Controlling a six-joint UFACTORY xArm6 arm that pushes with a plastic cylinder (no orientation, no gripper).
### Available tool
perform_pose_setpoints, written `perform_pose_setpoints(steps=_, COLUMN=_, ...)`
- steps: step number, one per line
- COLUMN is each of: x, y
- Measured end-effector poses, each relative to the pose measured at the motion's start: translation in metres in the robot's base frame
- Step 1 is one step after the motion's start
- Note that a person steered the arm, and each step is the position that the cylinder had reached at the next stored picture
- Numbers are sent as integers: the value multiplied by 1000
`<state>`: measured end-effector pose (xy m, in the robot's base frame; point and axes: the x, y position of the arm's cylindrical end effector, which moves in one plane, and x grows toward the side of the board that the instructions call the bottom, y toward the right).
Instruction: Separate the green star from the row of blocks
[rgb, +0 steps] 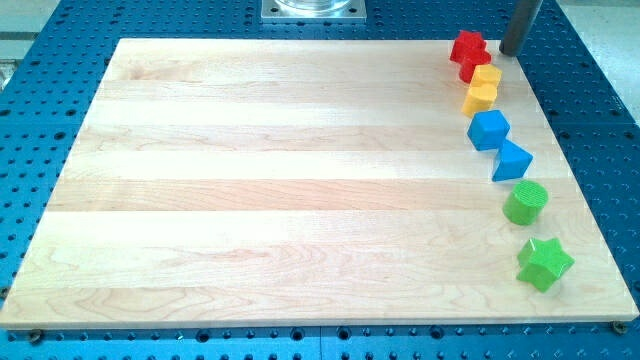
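My tip (512, 52), the lower end of the straight dark rod, stood at the far right corner of the pale wooden board (280, 180), just right of the red blocks and touching nothing that could be made out. Being a bare rod, it had nothing to open or close and held nothing. The green star-shaped block (544, 263) lay well apart from my tip, at the opposite, near end of the row, close to the board's near right corner.

The star was bright green, with blunt points and a flat top face, and it sat flat on the wood. A small gap of bare board separated it from its neighbour.

That neighbour, a green cylinder block (526, 202), stood just beyond the star on the far side. Farther along the row came a blue block with angled faces (512, 160), then a blue cube-like block (488, 129) touching or nearly touching it. Beyond these sat two yellow blocks, one (480, 98) nearer and one (487, 77) farther, pressed together; their exact shapes could not be told. At the far end lay two red blocks (468, 52), overlapping in the view, of which the farther looked star-like.

The whole row ran between my tip and the star. The board rested on a blue perforated table (60, 40).
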<state>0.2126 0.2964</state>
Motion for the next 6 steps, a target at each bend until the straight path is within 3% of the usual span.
perform_pose_setpoints(steps=1, x=2, y=5)
perform_pose_setpoints(steps=2, x=68, y=43)
perform_pose_setpoints(steps=3, x=172, y=37)
perform_pose_setpoints(steps=4, x=284, y=-15)
perform_pose_setpoints(steps=5, x=356, y=-61)
perform_pose_setpoints(steps=6, x=371, y=-86)
